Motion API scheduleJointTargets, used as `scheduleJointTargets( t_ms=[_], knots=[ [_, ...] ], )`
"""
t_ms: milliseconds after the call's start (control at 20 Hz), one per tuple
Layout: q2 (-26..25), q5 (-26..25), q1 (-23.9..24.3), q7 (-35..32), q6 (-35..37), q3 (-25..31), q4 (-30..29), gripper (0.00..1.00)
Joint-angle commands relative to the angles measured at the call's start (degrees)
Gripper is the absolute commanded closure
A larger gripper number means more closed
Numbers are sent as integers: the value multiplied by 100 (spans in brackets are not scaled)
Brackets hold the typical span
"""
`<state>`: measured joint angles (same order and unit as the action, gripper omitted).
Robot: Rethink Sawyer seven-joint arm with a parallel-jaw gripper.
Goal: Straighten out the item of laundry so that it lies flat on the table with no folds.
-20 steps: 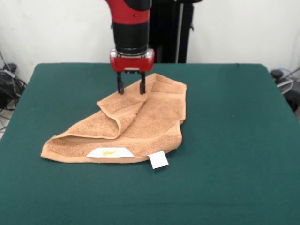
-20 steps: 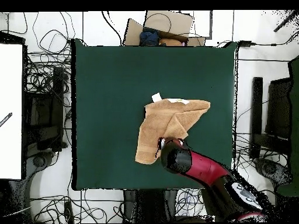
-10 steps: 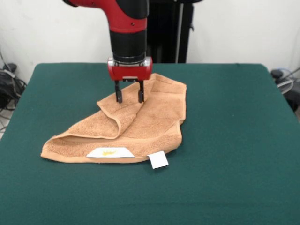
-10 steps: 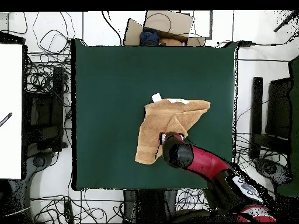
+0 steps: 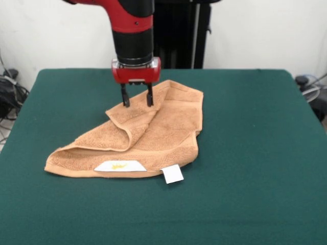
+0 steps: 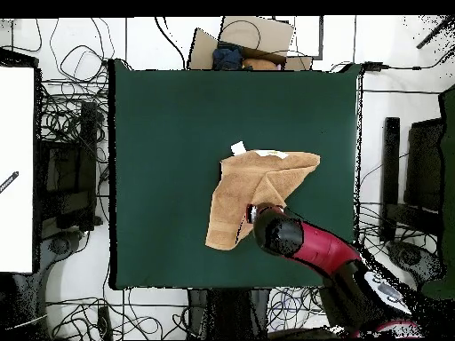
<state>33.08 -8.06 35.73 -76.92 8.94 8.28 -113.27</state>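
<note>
1. Towel is lying folded on the table, a little toward the far side from the middle in the front view; we are seeing an orange-tan terry cloth with one flap doubled over itself, so that a raised ridge is running from the far part down to the near left corner.
2. Two white tags are showing along the near edge: a long tag with a yellow mark is resting on the cloth, and a small square tag is sticking out past the edge onto the green top.
3. We are watching the gripper hanging straight down from the red and black arm over the far part of the folded flap.
4. Its two dark fingers are standing apart, opened almost fully, with nothing held; the tips are sitting at or just above the cloth, and we cannot tell whether they are touching.
5. Overhead, the arm is covering the towel's edge nearest the robot.
</note>
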Motion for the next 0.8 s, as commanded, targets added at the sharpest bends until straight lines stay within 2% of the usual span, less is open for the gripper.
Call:
scheduleJointTargets(
  t_ms=[50,800],
  knots=[
    [218,-141,-30,-216,843,511,413,0],
    [168,-337,500,85,1119,845,502,0]
  ],
)
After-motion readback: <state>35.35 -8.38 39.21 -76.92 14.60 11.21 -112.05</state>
